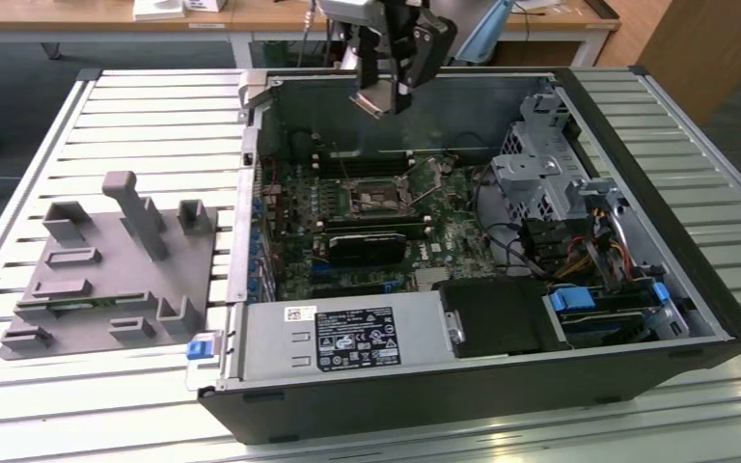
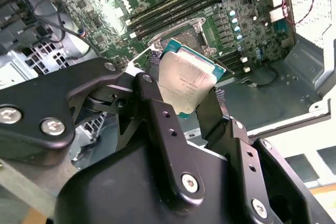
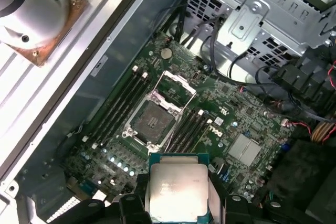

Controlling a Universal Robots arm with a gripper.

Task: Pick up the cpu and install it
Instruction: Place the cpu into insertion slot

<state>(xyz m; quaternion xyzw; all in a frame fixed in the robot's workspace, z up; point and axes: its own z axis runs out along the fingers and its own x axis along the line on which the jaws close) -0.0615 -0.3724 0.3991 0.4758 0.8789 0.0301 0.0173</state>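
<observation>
The cpu [image 2: 187, 77], a thin square chip with a silvery top and green edge, is clamped between my gripper's black fingers [image 2: 157, 114]. In the exterior view my gripper [image 1: 390, 96] hangs above the rear part of the open computer case [image 1: 679, 289], with the cpu [image 1: 378, 100] tilted at its tip. The motherboard's open socket [image 3: 153, 120] with its raised metal frame lies below and ahead of the held cpu [image 3: 177, 190]. Between memory slots, the socket [image 1: 377, 198] sits in the middle of the green board. The chip is well above the board and touches nothing but the fingers.
A grey plastic fixture with upright posts [image 1: 113, 275] stands on the slatted table [image 1: 151, 116] at the exterior view's left. Inside the case are a black module [image 1: 364, 246], a silver power supply [image 1: 344, 338], a metal drive cage [image 1: 538, 164] and loose cables [image 1: 563, 251].
</observation>
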